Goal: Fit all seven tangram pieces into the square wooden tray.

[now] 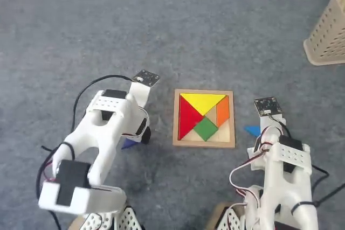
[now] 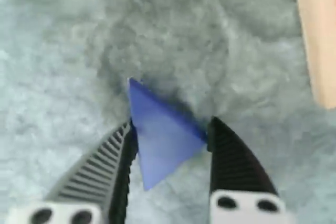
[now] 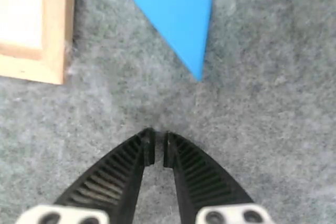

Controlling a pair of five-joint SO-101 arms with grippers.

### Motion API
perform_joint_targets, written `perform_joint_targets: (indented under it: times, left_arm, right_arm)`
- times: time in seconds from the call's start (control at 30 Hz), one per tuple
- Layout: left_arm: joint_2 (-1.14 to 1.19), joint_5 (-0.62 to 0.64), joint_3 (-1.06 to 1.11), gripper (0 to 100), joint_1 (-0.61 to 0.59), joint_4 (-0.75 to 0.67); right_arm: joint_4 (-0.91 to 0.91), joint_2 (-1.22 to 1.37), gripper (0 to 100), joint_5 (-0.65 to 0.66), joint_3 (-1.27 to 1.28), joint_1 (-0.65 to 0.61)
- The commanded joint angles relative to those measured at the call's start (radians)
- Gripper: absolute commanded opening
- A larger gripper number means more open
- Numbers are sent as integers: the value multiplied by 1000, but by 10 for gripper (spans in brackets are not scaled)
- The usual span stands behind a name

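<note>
The square wooden tray (image 1: 204,145) lies between the arms, part filled. The left gripper (image 2: 171,123) clamps a dark blue triangle (image 2: 160,135), mostly hidden under the arm from above. The right gripper (image 3: 156,132), pinched closed on nothing, sits near a light blue triangle (image 3: 178,17) beside the tray.
</note>
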Motion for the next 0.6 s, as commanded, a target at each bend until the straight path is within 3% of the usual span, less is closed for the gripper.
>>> perform_joint_targets:
  times: [0.0, 0.27, 0.57]
  left_arm:
    - [-155, 5, -27, 83, 0, 74]
    - [-399, 8, -116, 83, 23, 222]
    - [-307, 81, -292, 83, 264, 233]
  right_arm:
    - [-35, -21, 55, 17, 12, 18]
    - [-33, -21, 55, 17, 12, 18]
    - [-33, -21, 55, 15, 12, 18]
